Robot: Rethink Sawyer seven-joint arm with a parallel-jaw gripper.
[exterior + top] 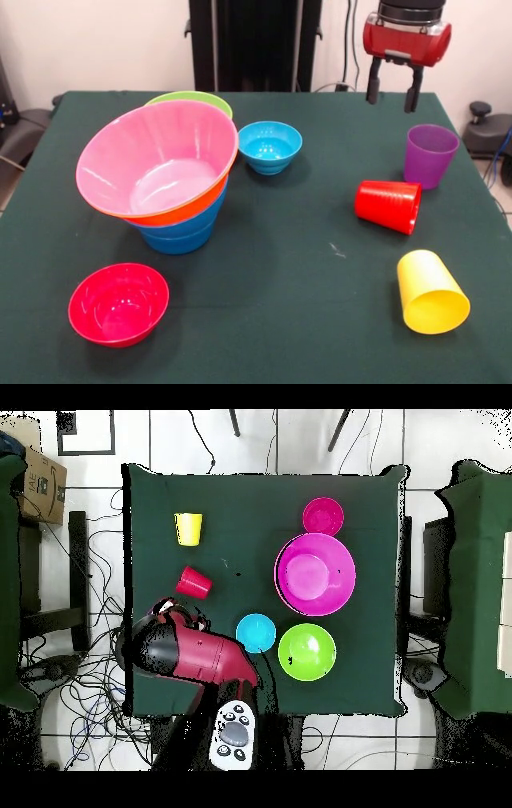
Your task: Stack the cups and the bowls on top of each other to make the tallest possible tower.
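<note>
My gripper [392,90] hangs open and empty at the far right, above and just behind the upright purple cup [430,154]. The red cup [390,206] and the yellow cup [430,292] lie on their sides in front of it. The tower stands tilted at the left: the pink bowl [156,160] sits in the orange bowl [182,211] on a blue base [180,234]. The green bowl [192,99] is behind it. The light-blue bowl [270,146] and the small red bowl [118,302] stand apart. In the overhead view my arm [195,652] hides the purple cup.
The dark green table [272,320] ends close to the right of the cups. The overhead view shows a cardboard box [40,484] off the table's left side, a white controller [233,736] by the robot's base and cables on the floor.
</note>
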